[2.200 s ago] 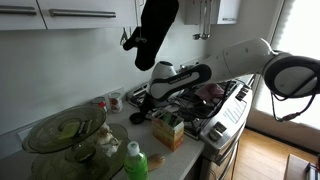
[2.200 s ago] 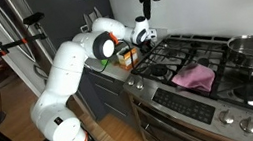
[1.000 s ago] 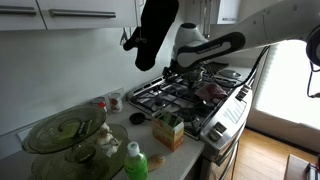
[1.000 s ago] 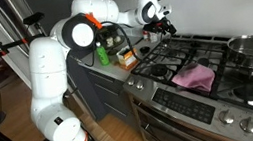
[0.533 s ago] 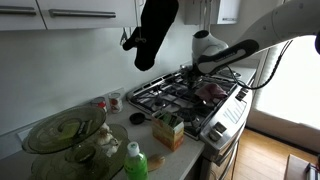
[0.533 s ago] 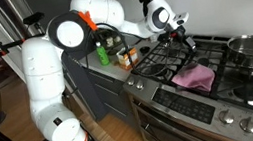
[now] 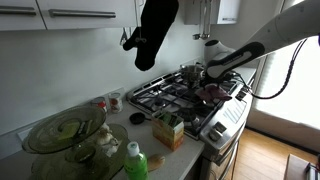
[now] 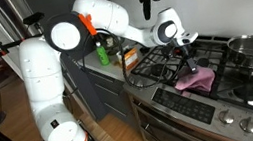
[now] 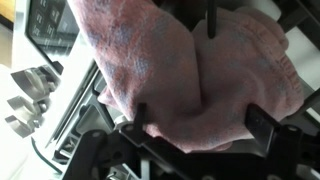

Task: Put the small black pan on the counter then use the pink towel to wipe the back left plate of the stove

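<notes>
The gripper (image 8: 188, 64) hangs over the towel (image 8: 198, 79), jaws spread wide, straddling its folds. The towel lies near the stove's (image 8: 182, 101) front edge.

Pink towel (image 8: 196, 78), crumpled into soft folds, lying on the black stove grates (image 8: 154, 66), near the front edge

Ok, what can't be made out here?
Whether the gripper touches the pink towel: tiny in both exterior views, blurred in wrist view.
Right end of the stove: cut by frame edge in an exterior view.
</notes>
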### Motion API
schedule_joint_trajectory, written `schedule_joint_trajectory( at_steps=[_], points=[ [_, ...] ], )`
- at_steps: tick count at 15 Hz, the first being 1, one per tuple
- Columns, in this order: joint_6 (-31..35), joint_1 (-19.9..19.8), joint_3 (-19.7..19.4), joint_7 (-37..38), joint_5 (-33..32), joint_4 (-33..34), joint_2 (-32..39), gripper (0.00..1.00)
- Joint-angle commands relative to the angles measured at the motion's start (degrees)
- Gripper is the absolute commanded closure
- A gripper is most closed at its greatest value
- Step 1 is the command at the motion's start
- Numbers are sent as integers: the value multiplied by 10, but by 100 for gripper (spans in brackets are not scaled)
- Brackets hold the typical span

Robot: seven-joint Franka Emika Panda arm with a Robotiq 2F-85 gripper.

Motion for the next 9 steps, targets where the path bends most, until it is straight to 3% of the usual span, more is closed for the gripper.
schedule_joint_trajectory(
  at_steps=[1, 3, 5, 9],
  points=[
    [0, -27, 21, -5, 45, -39, -25, 5],
    [0, -32, 23, -7, 57, -41, -27, 29],
    [13, -36, 27, -9, 68, -43, -25, 36],
    [55, -42, 36, -15, 91, -45, -21, 69]
  ],
)
